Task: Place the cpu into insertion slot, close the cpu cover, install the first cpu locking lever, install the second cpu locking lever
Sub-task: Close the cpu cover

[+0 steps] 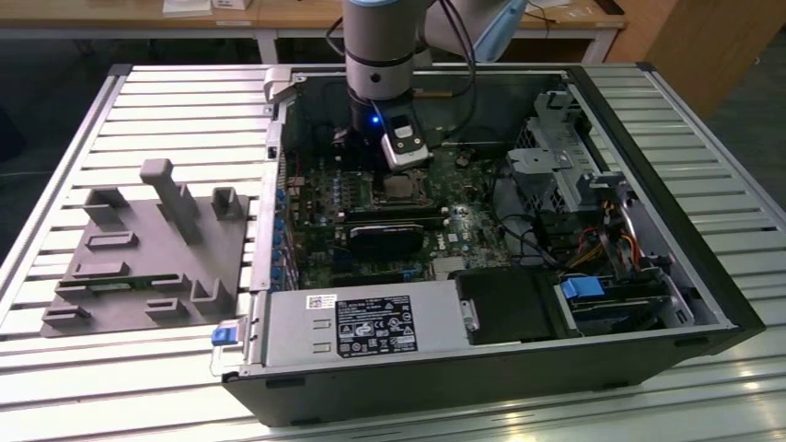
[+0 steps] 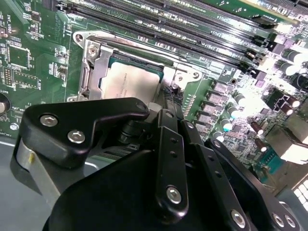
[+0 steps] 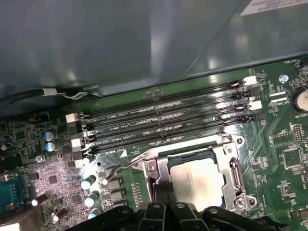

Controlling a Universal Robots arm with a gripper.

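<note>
The cpu (image 3: 196,179) lies flat in the insertion slot (image 3: 236,190), its dull silver top showing in both wrist views (image 2: 129,83). The silver cpu cover (image 3: 226,153) is folded down around it, framing the chip (image 2: 95,67). A thin wire locking lever (image 3: 119,167) sticks out from the socket's corner, raised off the board. My gripper (image 3: 162,188) is shut, its black fingertips together at the socket's edge beside the cover (image 2: 166,109). In the exterior view the gripper (image 1: 390,173) hangs straight down over the socket (image 1: 399,188) inside the open computer case.
Long black memory slots (image 3: 163,126) run beside the socket. A black heatsink-like block (image 1: 387,235) sits nearer the power supply (image 1: 356,322). The drive cage (image 1: 565,166) and cables fill the exterior view's right. A grey fixture (image 1: 147,249) lies outside the case.
</note>
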